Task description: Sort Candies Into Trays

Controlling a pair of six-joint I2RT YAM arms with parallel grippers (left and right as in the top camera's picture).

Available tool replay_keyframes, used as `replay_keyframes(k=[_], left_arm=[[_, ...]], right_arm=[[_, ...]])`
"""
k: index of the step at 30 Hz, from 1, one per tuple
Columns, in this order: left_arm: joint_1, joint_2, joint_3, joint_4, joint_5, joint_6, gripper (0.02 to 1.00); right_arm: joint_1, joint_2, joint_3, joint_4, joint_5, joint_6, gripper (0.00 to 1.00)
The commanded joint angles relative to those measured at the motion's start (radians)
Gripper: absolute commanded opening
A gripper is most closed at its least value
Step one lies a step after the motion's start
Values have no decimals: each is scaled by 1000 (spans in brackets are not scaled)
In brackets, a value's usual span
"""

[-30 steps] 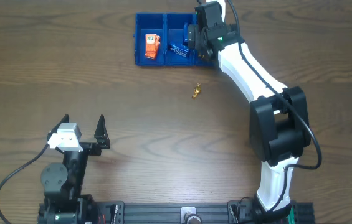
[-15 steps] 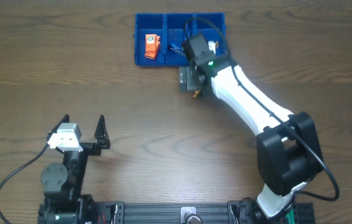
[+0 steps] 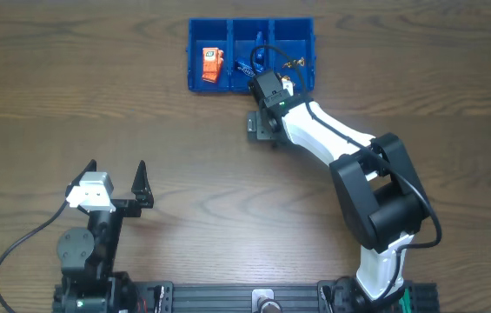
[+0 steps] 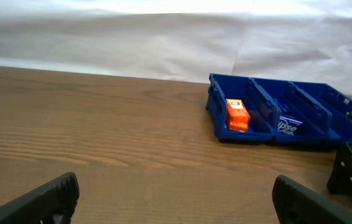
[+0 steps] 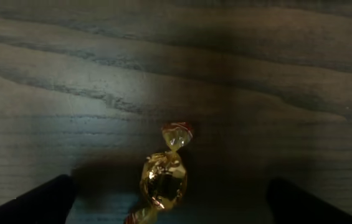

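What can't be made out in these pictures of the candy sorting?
The gold candy: in the right wrist view its lower end is cut off by the picture's edge; in the top view the right arm covers it.
The blue tray: in the left wrist view its farthest compartment runs off the edge, and the walls hide what lies in it.
The blue candy: in the top view the right arm partly covers it.
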Motion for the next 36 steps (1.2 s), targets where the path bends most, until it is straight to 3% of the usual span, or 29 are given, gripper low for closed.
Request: replay_keyframes(k=[1,5,9,17,26,36], left_arm=[[4,-6,-21,-32,14,12,996],[4,-6,-21,-32,14,12,998],[4,-6,-21,-32,14,12,998],[4,-6,-21,-32,14,12,998],[4,-6,-21,-32,14,12,998],[4,-6,-21,-32,14,12,998]], right_arm=[[-2,3,-4,16,6,20,814],[-8,10,-4,35,10,37,739],[-14,22,-4,35,10,40,728],[-14,23,-4,38,10,40,470],[-14,32,-4,39,11,40,312],[-14,31,-4,39,11,40,53]])
